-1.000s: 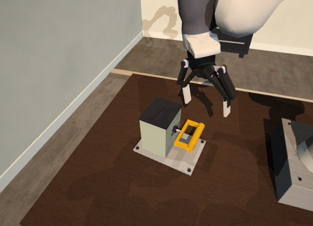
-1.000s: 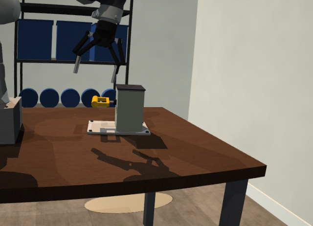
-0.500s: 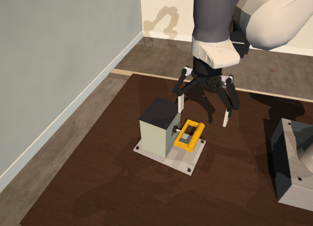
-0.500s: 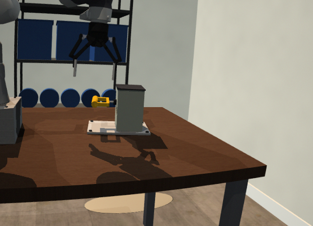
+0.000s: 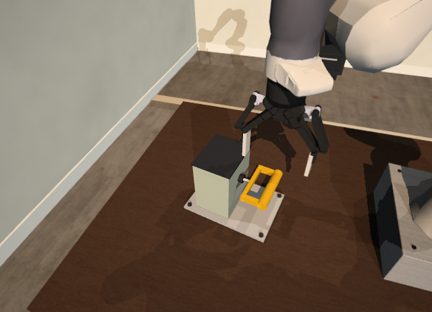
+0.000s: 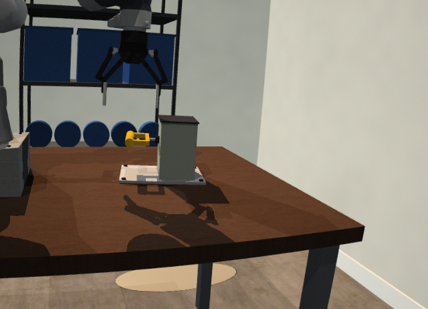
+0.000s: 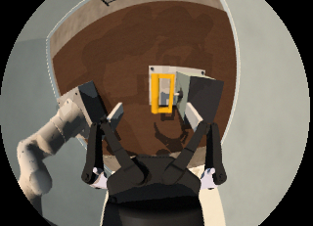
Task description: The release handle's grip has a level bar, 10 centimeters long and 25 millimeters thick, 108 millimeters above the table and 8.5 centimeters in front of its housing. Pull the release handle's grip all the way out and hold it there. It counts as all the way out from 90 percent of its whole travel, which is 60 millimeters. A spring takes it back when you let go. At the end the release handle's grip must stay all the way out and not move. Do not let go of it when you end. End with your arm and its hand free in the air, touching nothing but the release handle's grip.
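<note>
The claw [image 6: 130, 95] hung in the air above the release handle's grip [image 6: 136, 138], its fingers spread wide and pointing straight down, with nothing between them. In the exterior view both fingertips sat well above the grip — one finger [image 6: 103, 95] out over the bench beyond the grip's bar, the other [image 6: 157, 95] roughly above the front face of the housing [image 6: 177, 150]. The top view showed the same spread: one pale fingertip [image 5: 246, 142] in front of the housing's dark lid, the other [image 5: 308, 165] out past the far end of the grip, neither touching anything.

The grip, a yellow rectangular loop, stood level on a short rod close to the front of the grey housing. The housing itself stood upright on a pale base plate [image 6: 131, 176] fixed flat on the dark brown bench [image 6: 262, 202]. From the wrist view the yellow loop [image 7: 162, 92] lay between the two fingers — nearly centred, with the housing just beside it on the right.

The claw's shadow fell on the bench in front of the base plate.
</note>
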